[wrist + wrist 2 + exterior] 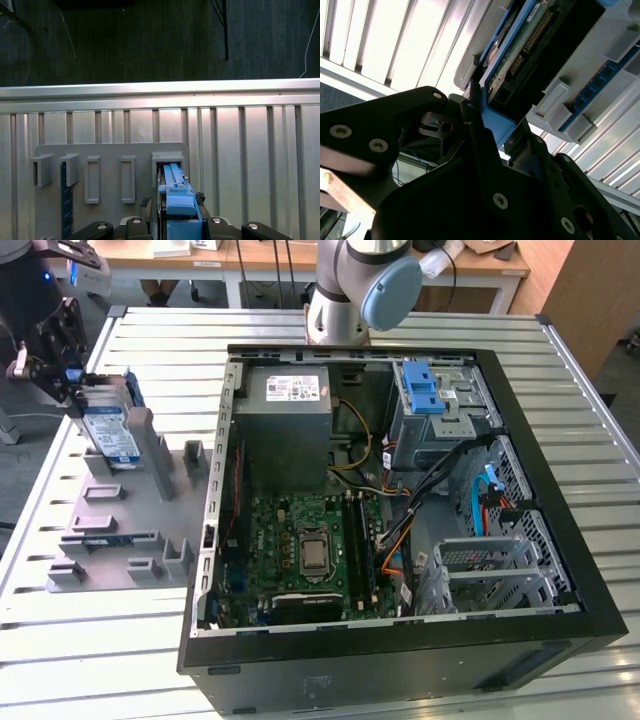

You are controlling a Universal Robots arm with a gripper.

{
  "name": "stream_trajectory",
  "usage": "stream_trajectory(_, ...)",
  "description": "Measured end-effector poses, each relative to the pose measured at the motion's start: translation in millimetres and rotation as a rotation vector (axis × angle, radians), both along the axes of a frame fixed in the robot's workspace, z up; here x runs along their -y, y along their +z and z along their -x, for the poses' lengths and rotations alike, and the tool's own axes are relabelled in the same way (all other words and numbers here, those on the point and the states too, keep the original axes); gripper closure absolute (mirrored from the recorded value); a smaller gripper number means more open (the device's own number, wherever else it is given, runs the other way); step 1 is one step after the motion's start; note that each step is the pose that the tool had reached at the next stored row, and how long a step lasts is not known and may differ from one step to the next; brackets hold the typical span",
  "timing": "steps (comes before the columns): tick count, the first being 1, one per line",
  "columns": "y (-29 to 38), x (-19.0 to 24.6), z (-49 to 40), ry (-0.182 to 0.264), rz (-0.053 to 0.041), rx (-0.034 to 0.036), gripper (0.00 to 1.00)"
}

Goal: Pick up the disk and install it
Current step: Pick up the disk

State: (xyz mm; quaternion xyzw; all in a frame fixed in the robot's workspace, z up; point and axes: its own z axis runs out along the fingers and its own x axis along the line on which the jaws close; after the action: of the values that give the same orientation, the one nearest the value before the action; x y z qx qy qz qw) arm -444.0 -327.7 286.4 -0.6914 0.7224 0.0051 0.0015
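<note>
Gripper (70, 388) at top edge of disk (110, 435), jaws closed across its blue frame. Disk stands on edge in grey rack (130, 510) on worktop (100, 660), directly beneath jaws.

Silver disk (108, 435), blue frame, standing on edge

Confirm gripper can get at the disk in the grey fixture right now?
Likely yes. The gripper is at the top edge of the disk, which stands upright in the grey fixture outside the computer case; nothing lies between them.
</note>
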Motion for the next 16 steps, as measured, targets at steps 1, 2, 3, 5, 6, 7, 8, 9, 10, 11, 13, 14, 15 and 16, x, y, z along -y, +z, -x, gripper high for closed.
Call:
stream_trajectory(1, 0.0, 0.0, 0.0, 0.000, 0.0000, 0.0001, 0.56)
stream_trajectory(2, 0.0, 0.0, 0.0, 0.000, 0.0000, 0.0001, 0.55)
stream_trajectory(3, 0.0, 0.0, 0.0, 0.000, 0.0000, 0.0000, 0.55)
stream_trajectory(5, 0.0, 0.0, 0.0, 0.000, 0.0000, 0.0000, 0.49)
stream_trajectory(6, 0.0, 0.0, 0.0, 0.000, 0.0000, 0.0000, 0.49)
stream_trajectory(7, 0.0, 0.0, 0.0, 0.000, 0.0000, 0.0000, 0.49)
stream_trajectory(8, -0.1, 0.0, 0.0, 0.000, 0.0000, 0.0001, 0.49)
stream_trajectory(9, -0.1, 0.0, 0.0, 0.000, 0.0000, 0.0001, 0.49)
stream_trajectory(10, -0.1, -0.1, 0.0, 0.000, 0.0000, 0.0001, 0.49)
stream_trajectory(11, 0.0, -0.1, 0.0, 0.000, 0.0000, 0.0001, 0.49)
stream_trajectory(13, -0.1, -0.1, 0.0, 0.000, 0.0000, 0.0001, 0.49)
stream_trajectory(14, 0.0, -0.1, 0.0, 0.000, 0.0000, 0.0001, 0.50)
stream_trajectory(15, 0.0, -0.1, 0.0, 0.000, 0.0000, 0.0001, 0.50)
stream_trajectory(16, 0.0, -0.1, 0.0, 0.000, 0.0000, 0.0001, 0.57)
